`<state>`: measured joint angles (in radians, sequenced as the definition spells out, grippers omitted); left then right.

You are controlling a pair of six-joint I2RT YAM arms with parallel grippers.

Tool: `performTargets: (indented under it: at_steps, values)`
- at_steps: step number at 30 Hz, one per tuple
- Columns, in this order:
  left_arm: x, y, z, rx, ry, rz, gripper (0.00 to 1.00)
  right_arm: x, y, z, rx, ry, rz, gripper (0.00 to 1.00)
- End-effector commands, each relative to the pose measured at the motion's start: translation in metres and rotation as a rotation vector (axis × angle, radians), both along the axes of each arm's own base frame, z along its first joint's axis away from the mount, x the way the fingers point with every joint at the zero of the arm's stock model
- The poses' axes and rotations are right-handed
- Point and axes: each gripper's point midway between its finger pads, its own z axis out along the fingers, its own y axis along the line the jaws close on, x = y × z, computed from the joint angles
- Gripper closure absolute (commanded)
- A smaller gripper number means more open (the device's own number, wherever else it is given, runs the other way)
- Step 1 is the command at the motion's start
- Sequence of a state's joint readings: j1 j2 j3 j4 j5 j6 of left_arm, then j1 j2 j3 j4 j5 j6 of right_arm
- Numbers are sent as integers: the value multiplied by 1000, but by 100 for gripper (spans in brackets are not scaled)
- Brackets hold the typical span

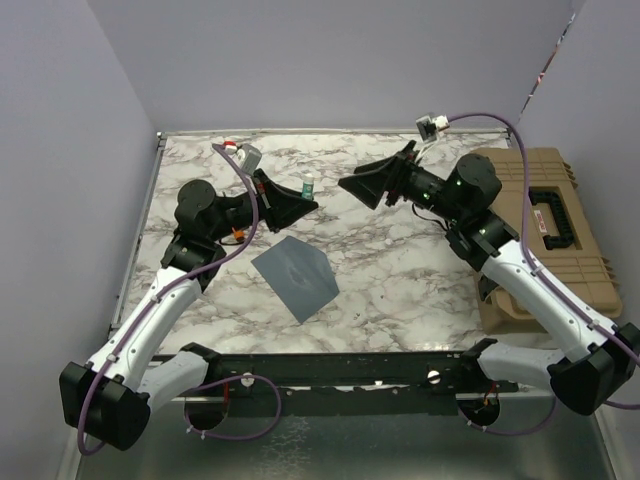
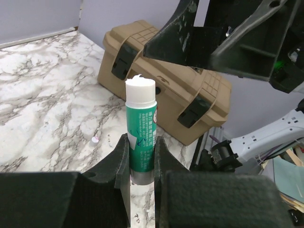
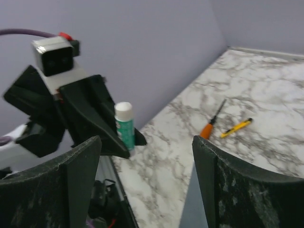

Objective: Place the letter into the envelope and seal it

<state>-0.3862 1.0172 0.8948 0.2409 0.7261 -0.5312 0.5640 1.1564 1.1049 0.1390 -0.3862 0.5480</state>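
Note:
The grey-blue envelope lies flat on the marble table, flap side not discernible. The letter is not in view. My left gripper is shut on a green glue stick with a white top and holds it upright behind the envelope. In the left wrist view the glue stick sits between the two pads of my left gripper. My right gripper is open and empty, facing the glue stick from the right at a short distance. The right wrist view shows the glue stick ahead of my right gripper.
A tan hard case with black latches stands at the table's right edge and also shows in the left wrist view. An orange-handled screwdriver and a yellow pen-like tool lie on the marble. A small pale dot lies near the glue stick.

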Motion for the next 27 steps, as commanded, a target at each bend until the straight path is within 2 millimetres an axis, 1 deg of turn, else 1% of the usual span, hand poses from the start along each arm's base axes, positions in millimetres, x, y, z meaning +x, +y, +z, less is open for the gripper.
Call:
performTargets:
  at_steps: [1, 4, 7, 12, 16, 18, 21, 24, 27]
  values:
    - [-13, -4, 26, -63, -53, -68, 100, -28, 29, 42, 128, 16, 259, 19]
    - [-14, -4, 30, -79, -57, -72, 100, -22, 38, 40, 127, 55, 289, 21]
    - [-12, -4, 31, -81, -59, -66, 100, -22, 47, 41, 125, 67, 337, 26]
    - [-11, -4, 30, -86, -49, -61, 100, -30, 57, 38, 116, 71, 412, 28]
    - [-11, -5, 30, -85, -50, -65, 100, -39, 60, 42, 135, 51, 473, 31]
    - [-11, -5, 30, -87, -44, -68, 100, -40, 63, 43, 134, 50, 490, 34]
    - [-12, -8, 29, -86, -22, -99, 100, -37, 68, 40, 126, 61, 496, 39]
    - [-12, -11, 28, -85, -6, -116, 100, -29, 73, 32, 108, 93, 488, 45]
    - [-12, -10, 29, -88, -9, -112, 100, -26, 77, 28, 110, 104, 494, 47]
